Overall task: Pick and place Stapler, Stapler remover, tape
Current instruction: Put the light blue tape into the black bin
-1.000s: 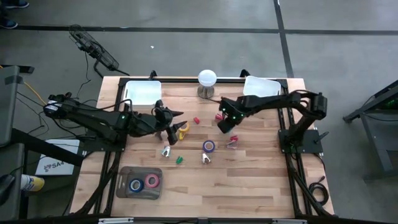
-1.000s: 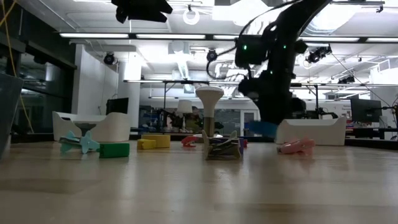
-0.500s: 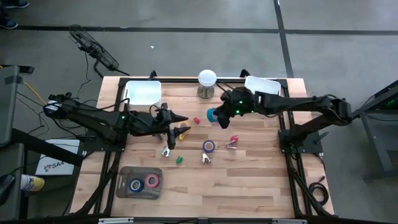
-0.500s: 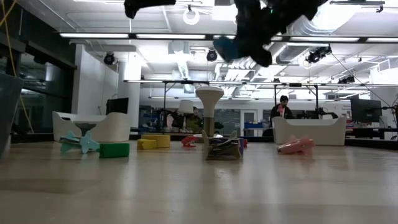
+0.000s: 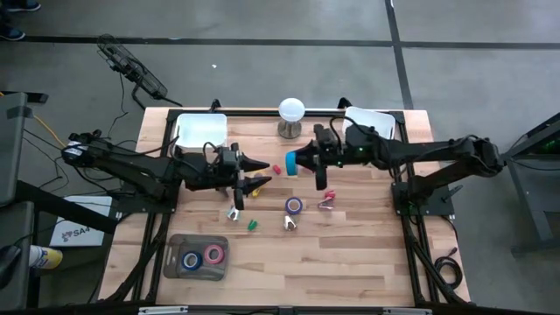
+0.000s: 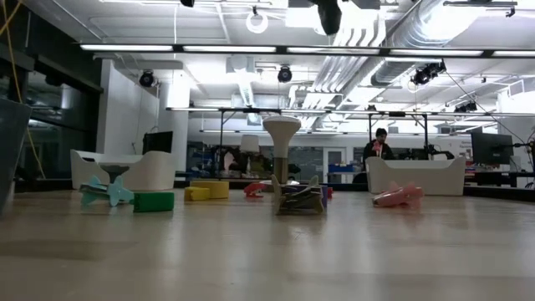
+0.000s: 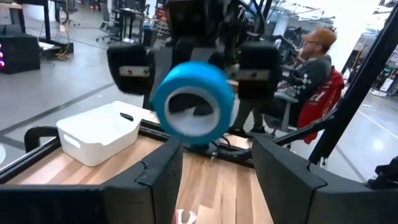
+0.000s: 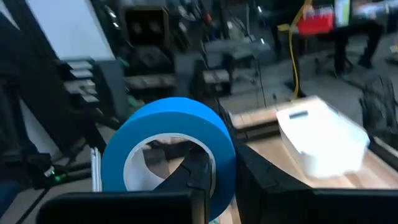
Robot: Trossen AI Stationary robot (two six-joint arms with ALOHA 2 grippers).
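Note:
My right gripper [image 5: 304,160] is shut on a blue tape roll [image 5: 291,164], high above the table's far middle. My left gripper [image 5: 255,173] is open and level, pointing at that roll from the left. The roll [image 7: 193,102] shows just beyond the left fingers, not between them. A purple tape roll [image 5: 294,206] lies flat on the table. Blue and pink rolls sit in a grey tray [image 5: 175,262]. Staple removers [image 5: 234,213] [image 5: 289,223] [image 5: 327,199] lie on the wood. Which of the small pieces is the stapler I cannot tell. My right gripper holds the blue roll by its wall [image 8: 219,163], with one finger [image 8: 194,177] inside the open centre and the other outside. The fingers come level from the table's right. The roll is lifted clear and stands on edge, its open centre facing my left gripper.
White bins [image 5: 200,131] [image 5: 367,122] stand at the far edge, with a white ball on a stand [image 5: 291,111] between them. Small green [image 5: 252,225], red [image 5: 276,169] and yellow [image 5: 258,185] pieces lie mid-table. A person sits beyond the table [image 7: 311,62].
My right gripper has risen from the table with the blue roll and tipped from pointing down to level. It has also moved toward my left gripper. The roll is now lifted clear. My left gripper has tipped up to level, staying open.

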